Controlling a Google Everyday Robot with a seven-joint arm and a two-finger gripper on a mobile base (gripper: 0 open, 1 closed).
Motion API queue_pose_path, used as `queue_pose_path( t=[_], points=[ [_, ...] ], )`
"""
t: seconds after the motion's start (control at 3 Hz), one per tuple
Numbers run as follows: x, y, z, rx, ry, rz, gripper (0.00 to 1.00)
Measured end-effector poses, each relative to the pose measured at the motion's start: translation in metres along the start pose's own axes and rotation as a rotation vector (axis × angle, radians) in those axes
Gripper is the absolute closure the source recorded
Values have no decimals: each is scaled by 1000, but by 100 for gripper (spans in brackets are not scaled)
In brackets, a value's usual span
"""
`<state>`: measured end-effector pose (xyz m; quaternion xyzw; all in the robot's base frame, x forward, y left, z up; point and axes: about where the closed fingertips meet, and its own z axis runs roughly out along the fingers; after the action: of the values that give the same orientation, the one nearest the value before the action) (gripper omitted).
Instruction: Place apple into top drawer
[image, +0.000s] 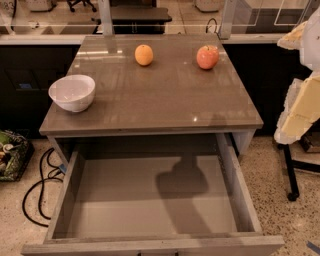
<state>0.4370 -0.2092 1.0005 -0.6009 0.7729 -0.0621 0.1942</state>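
Tool (290, 127): lower end of pale arm (306, 95), far right of view. Spread or pressed together: spread wide. Worktop (165, 100) carries all the loose items. Top drawer (65, 200) below it is pulled out, bottom bare except a shadow, so the opening step looks done. White bowl (72, 92) front-left, out of the way. Apple (207, 56) sits back-right on worktop, well apart from tool; pick and drop both still to do, I'd say. Orange (144, 54) back-centre, apart from apple, no obstacle. Route from apple to drawer looks unobstructed.
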Motion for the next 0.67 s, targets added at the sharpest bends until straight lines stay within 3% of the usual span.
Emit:
queue_pose_path(
  t=[0.33,0.67],
  points=[
    [0,0,0,0,0,0,0],
    [3,-16,2,38,-43,24,0]
  ],
)
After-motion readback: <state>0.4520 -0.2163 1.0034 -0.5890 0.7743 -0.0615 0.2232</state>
